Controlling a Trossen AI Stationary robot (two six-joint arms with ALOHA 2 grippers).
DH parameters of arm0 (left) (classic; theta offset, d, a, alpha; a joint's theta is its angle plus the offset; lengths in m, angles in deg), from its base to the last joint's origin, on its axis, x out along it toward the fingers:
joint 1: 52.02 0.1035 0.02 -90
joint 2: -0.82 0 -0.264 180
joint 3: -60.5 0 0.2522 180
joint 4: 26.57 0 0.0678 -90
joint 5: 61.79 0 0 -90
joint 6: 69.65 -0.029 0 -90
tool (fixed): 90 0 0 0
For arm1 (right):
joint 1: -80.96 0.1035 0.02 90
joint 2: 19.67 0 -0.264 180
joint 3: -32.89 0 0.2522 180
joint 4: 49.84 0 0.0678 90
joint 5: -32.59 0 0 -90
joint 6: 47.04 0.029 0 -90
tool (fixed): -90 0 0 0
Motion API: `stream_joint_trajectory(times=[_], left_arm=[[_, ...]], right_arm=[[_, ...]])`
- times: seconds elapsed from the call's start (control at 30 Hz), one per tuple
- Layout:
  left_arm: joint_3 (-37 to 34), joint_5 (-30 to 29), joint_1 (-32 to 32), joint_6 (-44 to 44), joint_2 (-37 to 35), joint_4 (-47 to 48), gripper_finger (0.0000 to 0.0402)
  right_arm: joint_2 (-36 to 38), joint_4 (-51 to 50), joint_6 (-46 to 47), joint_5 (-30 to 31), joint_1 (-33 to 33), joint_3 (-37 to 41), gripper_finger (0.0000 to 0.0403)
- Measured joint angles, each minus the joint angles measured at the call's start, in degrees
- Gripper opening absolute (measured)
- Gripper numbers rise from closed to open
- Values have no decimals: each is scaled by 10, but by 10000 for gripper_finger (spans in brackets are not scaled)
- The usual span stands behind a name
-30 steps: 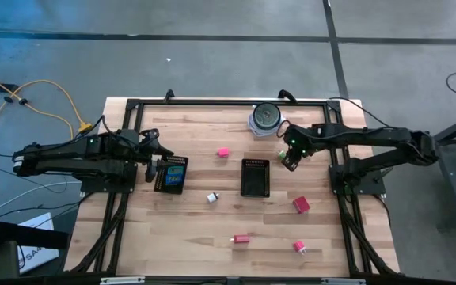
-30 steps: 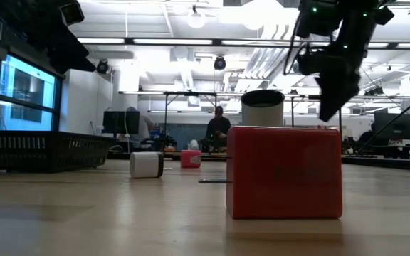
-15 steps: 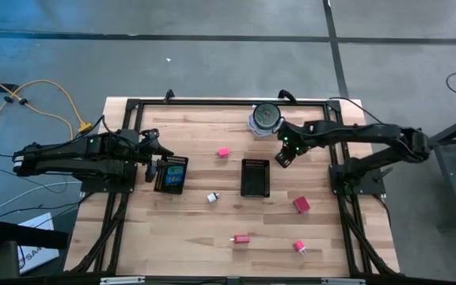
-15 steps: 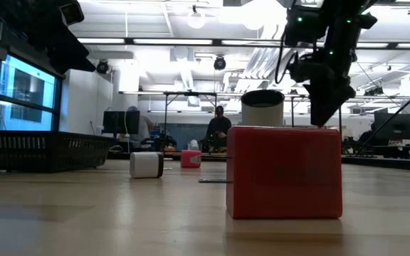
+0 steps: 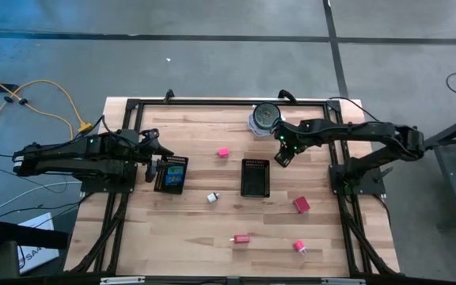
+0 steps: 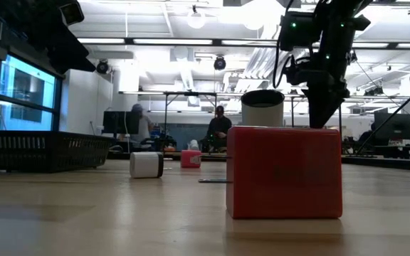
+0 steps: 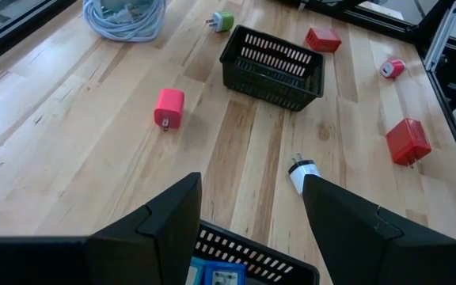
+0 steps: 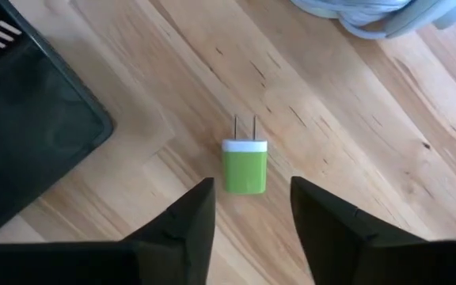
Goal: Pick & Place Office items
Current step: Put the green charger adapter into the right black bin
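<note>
The right gripper (image 8: pixel 248 229) hangs with its fingers apart directly over the green plug (image 8: pixel 245 164), which lies flat on the wood with its prongs pointing away, between the middle mesh tray (image 5: pixel 255 177) at its seven o'clock and the coiled cable (image 8: pixel 370 16) at its eleven o'clock. The left gripper (image 7: pixel 252 218), fingers also spread, waits over the left tray (image 5: pixel 170 174) holding blue pieces. Pink and red pieces lie scattered; the white one (image 7: pixel 302 175) seems to rest near that tray.
</note>
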Motion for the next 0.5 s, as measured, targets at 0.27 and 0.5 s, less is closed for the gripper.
stream_joint_trajectory(times=[0.27, 0.5], left_arm=[[0, 0, 0, 0, 0, 0, 216], [0, 0, 0, 0, 0, 0, 216]], right_arm=[[0, -5, 3, 1, 0, 0, 234], [-32, -9, 16, 1, 0, 0, 243]])
